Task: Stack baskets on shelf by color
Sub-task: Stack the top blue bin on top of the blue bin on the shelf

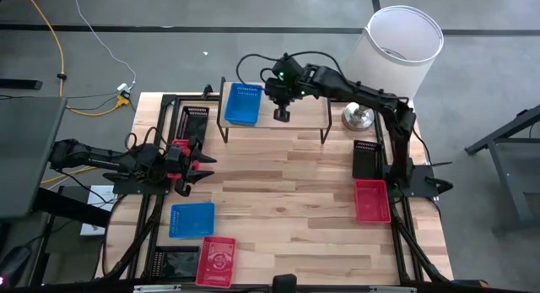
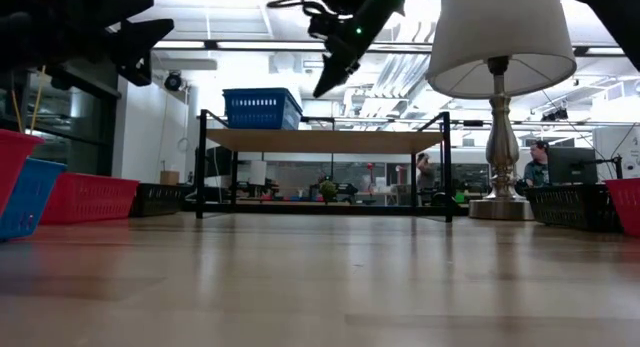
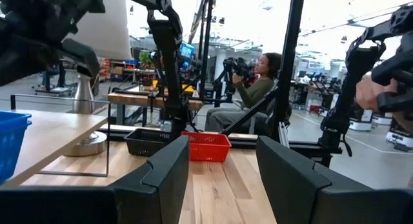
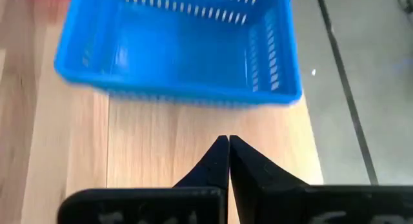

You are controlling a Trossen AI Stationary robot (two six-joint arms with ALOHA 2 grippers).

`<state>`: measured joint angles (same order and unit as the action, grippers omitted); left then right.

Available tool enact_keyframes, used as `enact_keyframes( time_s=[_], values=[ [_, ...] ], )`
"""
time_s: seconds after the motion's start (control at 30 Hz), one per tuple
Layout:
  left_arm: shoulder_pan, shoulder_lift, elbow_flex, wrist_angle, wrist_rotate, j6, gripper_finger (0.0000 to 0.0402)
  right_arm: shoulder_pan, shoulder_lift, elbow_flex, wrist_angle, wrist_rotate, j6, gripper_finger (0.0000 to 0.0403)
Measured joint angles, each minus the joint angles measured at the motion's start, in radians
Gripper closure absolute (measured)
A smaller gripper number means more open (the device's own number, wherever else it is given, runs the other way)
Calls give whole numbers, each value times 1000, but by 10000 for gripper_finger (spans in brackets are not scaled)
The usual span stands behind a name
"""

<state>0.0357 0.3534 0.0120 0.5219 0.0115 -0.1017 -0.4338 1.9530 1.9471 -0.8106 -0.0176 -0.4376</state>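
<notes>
A blue basket stands on the left part of the shelf, bottom down on the wood plank. My right gripper hovers above the shelf top just to the right of that basket, shut and empty. My left gripper is open and empty, raised above the table's left edge over a red basket. Another blue basket and a red one lie near the front left. A black basket and a red basket sit at the right.
A lamp with a white shade and a metal base stands right of the shelf. A black basket lies left of the shelf. The middle of the table is bare wood. People sit in the room beyond.
</notes>
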Motion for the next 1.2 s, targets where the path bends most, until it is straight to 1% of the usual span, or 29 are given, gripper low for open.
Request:
enact_keyframes(
  time_s=[0.1,0.2,0.4,0.5,0.63,0.73,0.8,0.87,0.97,1.2],
  values=[
    [0,0,0,6,0,0,231,9,-3,1,55,7,19,403],
    [0,0,0,7,0,-10,231,11,-2,1,31,49,61,403],
    [0,0,0,7,0,-29,231,15,14,1,-30,53,146,403],
    [0,0,0,8,0,-33,231,25,52,1,-31,52,153,403],
    [0,0,0,24,-1,-37,231,36,100,1,45,54,168,403],
    [0,0,0,28,0,-37,231,42,119,0,90,91,167,403],
    [0,0,0,27,0,-37,231,42,117,0,132,98,167,403],
    [0,0,0,27,0,-31,232,39,115,1,170,96,167,403],
    [0,0,0,27,-1,-26,232,35,117,1,191,68,172,403],
    [0,0,0,28,-2,-26,232,35,144,1,244,61,182,403]
  ],
)
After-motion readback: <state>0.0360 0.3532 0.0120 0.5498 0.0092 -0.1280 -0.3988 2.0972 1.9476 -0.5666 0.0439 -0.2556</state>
